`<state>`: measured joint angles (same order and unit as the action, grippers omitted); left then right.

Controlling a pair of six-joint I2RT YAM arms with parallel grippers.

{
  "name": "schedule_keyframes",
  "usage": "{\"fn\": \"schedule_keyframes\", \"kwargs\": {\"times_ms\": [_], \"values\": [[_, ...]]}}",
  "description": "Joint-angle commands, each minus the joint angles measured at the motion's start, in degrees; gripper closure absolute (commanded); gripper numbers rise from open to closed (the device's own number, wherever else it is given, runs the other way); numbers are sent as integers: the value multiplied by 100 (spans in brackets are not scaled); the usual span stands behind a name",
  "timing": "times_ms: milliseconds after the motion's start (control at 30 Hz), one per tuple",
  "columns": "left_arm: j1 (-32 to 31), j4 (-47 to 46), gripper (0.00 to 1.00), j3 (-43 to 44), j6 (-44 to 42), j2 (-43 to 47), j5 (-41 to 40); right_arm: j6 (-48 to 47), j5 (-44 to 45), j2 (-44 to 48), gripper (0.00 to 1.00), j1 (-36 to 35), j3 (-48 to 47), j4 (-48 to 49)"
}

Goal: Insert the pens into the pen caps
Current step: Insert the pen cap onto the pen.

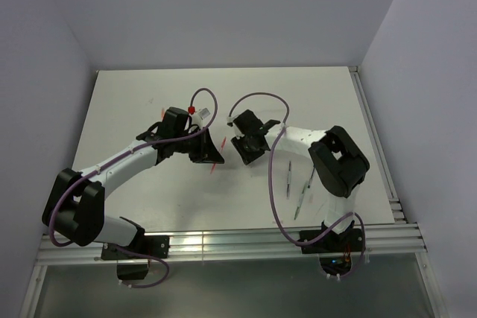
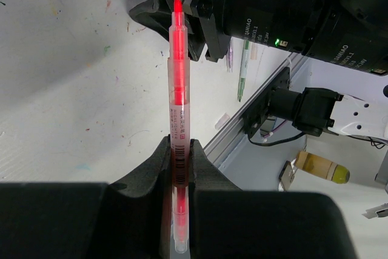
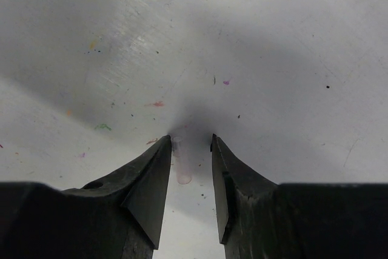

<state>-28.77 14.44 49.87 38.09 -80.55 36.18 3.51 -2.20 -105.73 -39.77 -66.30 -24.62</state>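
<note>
Left gripper [image 2: 180, 144] clamped tight on the red-pink pen [image 2: 177, 77], barcode label [image 2: 180, 153] right at the jaws, its print too small to read, tip out ahead. Right gripper [image 3: 191, 141] jaws stand apart, pale cap [image 3: 182, 165] on the table [image 3: 273, 59] between them, hugging one finger
</note>
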Motion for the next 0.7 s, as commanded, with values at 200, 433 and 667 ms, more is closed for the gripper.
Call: {"fn": "schedule_keyframes", "kwargs": {"times_ms": [200,433,667], "values": [[30,-187,100,14,-144,-31,135,344,-18,246,62,-92,206,-165],[30,-196,100,6,-135,-13,152,379,105,246,63,-163,126,-368],[30,-196,100,-12,-135,-4,143,405,149,202,64,-207,65,-535]]}}
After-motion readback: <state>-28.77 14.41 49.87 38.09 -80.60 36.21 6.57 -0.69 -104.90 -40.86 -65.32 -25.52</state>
